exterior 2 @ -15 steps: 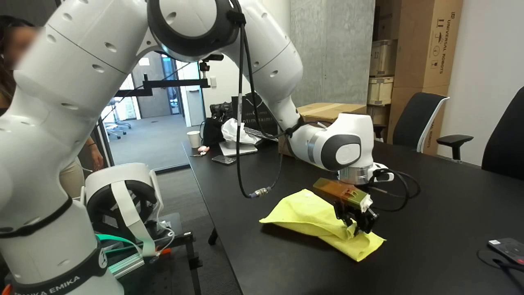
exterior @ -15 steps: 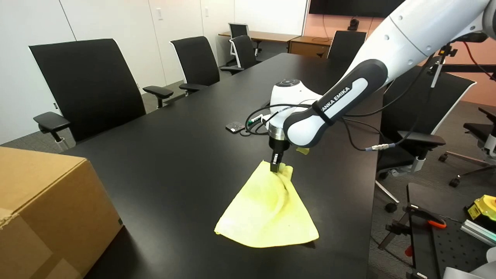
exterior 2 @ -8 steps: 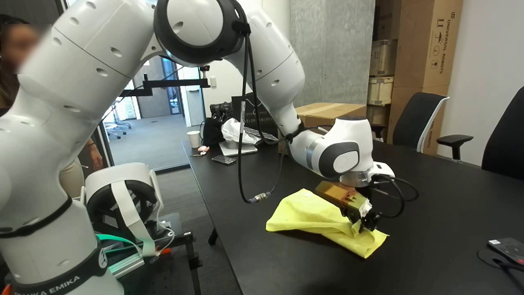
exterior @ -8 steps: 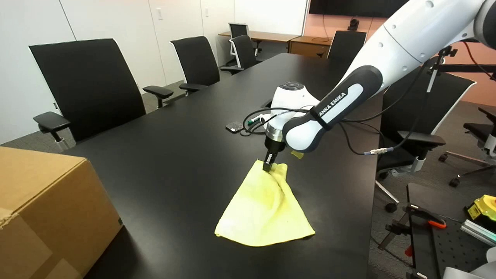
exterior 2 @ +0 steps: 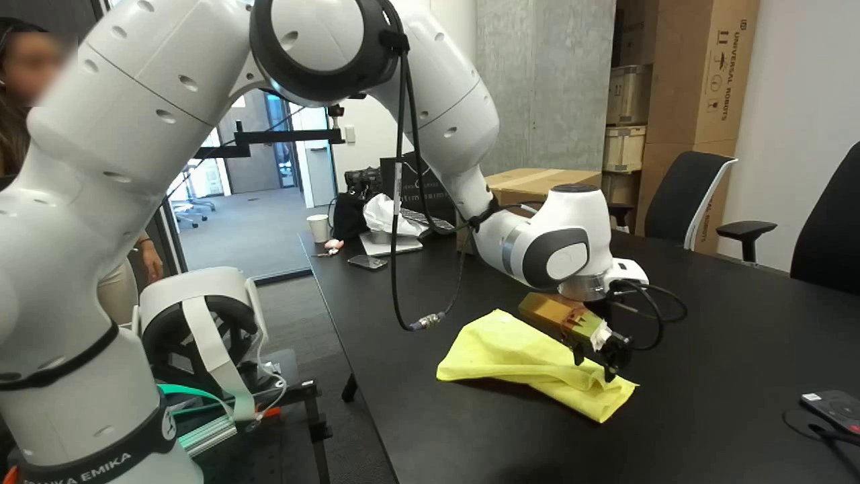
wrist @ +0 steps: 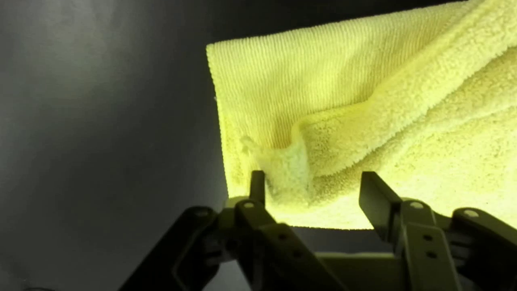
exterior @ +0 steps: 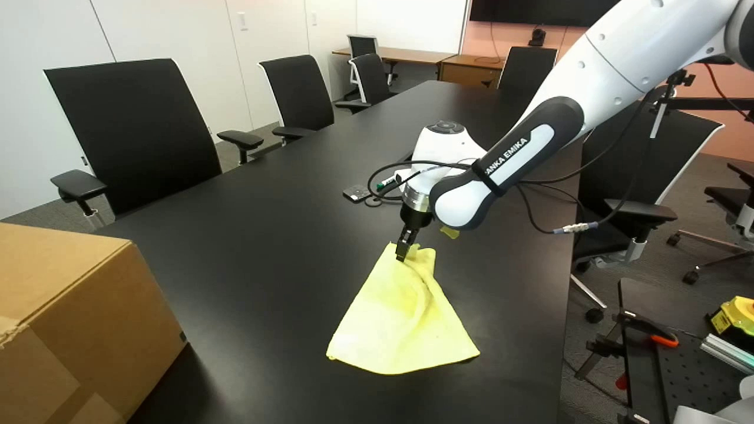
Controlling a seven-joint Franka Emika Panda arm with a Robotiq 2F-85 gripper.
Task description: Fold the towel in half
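The yellow towel [exterior: 400, 330] lies on the dark table, narrow at the gripper's end and wider at the opposite end. In the wrist view, the towel [wrist: 424, 169] shows a fluffy layer folded over a ribbed one, with a raised diagonal ridge and a bunched corner. My gripper [wrist: 313, 180] is open over that end, its fingers [wrist: 373, 198] well apart around the bunched corner, which is not pinched. In both exterior views the gripper [exterior 2: 594, 367] points down low over the towel [exterior 2: 500, 346]; whether the tips touch cloth I cannot tell.
A cardboard box [exterior: 100, 330] stands at one side of the table. A small dark device [exterior: 357, 193] with a cable lies beyond the arm, and a remote [exterior 2: 833, 409] near the right. A cup [exterior 2: 318, 228] and phone [exterior 2: 367, 262] sit farther off. Chairs [exterior: 135, 129] line the table.
The gripper moved a little, drawing the towel along, then its jaws opened and let go of the cloth. The towel has stayed almost still over the last half second.
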